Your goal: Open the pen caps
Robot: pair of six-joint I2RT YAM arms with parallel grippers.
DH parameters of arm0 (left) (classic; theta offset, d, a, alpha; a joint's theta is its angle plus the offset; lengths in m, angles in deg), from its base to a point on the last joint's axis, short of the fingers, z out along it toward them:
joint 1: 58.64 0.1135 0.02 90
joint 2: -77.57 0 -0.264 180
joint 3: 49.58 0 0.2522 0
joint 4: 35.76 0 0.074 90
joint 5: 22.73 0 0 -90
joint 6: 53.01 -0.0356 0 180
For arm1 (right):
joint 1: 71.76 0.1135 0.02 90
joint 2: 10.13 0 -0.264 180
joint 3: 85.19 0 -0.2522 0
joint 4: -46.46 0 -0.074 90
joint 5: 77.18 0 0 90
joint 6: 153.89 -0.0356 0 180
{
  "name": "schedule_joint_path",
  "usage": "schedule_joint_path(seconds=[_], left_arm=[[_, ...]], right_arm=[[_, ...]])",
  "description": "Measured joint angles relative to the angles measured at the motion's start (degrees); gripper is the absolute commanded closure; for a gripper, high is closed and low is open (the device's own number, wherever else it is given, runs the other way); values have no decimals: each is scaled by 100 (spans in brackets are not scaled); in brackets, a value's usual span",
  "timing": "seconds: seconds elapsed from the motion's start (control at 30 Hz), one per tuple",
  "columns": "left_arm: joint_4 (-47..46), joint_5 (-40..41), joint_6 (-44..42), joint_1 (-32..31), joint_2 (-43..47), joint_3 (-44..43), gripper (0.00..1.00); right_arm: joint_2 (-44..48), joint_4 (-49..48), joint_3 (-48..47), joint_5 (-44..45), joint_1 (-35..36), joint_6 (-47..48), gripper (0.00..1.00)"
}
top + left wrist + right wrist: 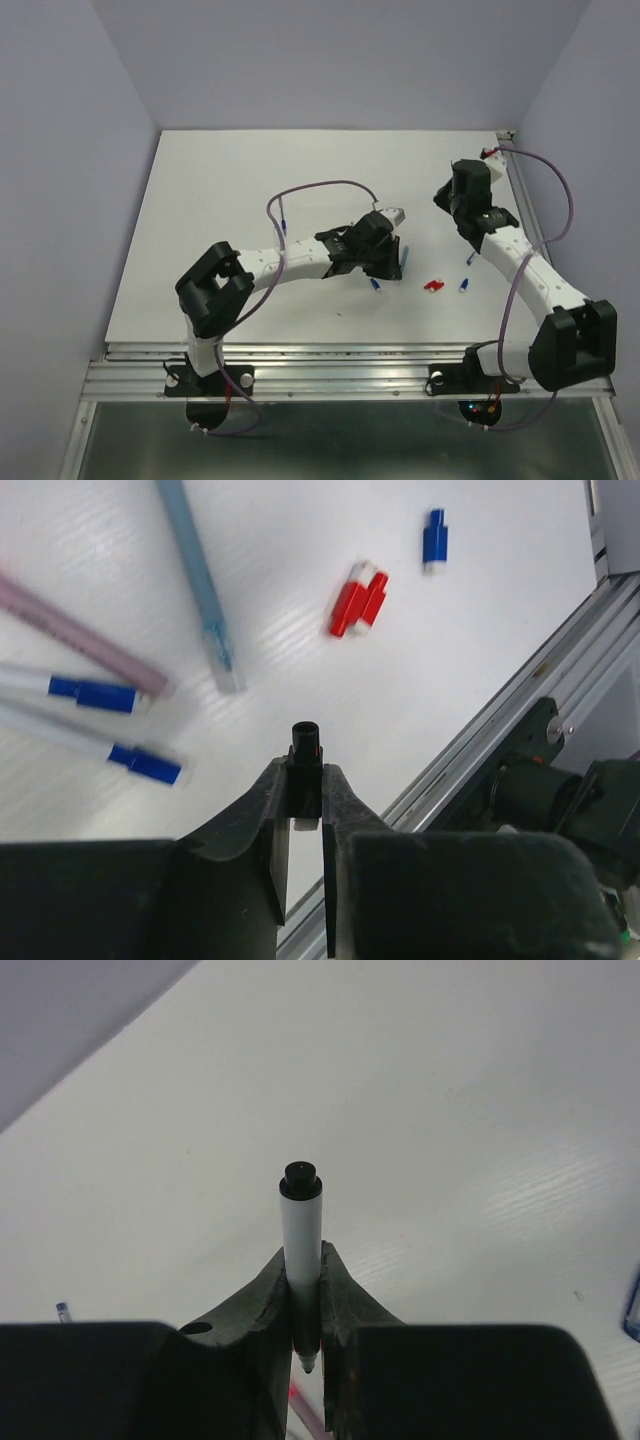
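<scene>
Left wrist view showed the left pincer (306, 798) closed narrowly on a short black cap (305, 742). The cap's long axis ran straight out along the fingers, clear above the white surface (480, 630). In the right wrist view the right pincer (304, 1270) was clamped on a white pen barrel (301, 1225). The barrel also lay in line with its fingers, with the bared writing tip toward the palm. This cap therefore looked pulled off, with cap and barrel in separate pincers.

The move to come likely turned on where the cap should go. The loose red caps (358, 598) and a loose blue cap (434, 538) lay ahead and to the right of the left pincer, near the surface's railed edge. Two pens with blue caps (95, 693) on them lay off to its left, their axes roughly crosswise to the fingers. In the top external view the left pincer sat far nearer those pens than the right pincer did.
</scene>
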Motion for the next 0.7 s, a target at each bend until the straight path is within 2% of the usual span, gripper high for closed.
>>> schedule_joint_path(seconds=[0.2,0.4,0.43,0.5,0.57,0.7], left_arm=[[-31,37,-61,-28,-955,-986,100],[42,-4,-122,-151,-1650,-1652,100],[52,-22,-120,-175,-1751,-1731,93],[70,-61,-120,-216,-1921,-1880,86],[74,-101,-114,-256,-2079,-2006,84],[76,-144,-85,-332,-2350,-2131,69]], right_arm=[[1401,330,713,466,-44,-195,98],[2166,439,1067,645,-46,-341,93],[2216,457,1086,678,-46,-348,93],[2256,476,1115,715,-46,-365,93],[2253,518,1141,728,-46,-369,92],[2251,570,1169,769,-46,-387,92]])
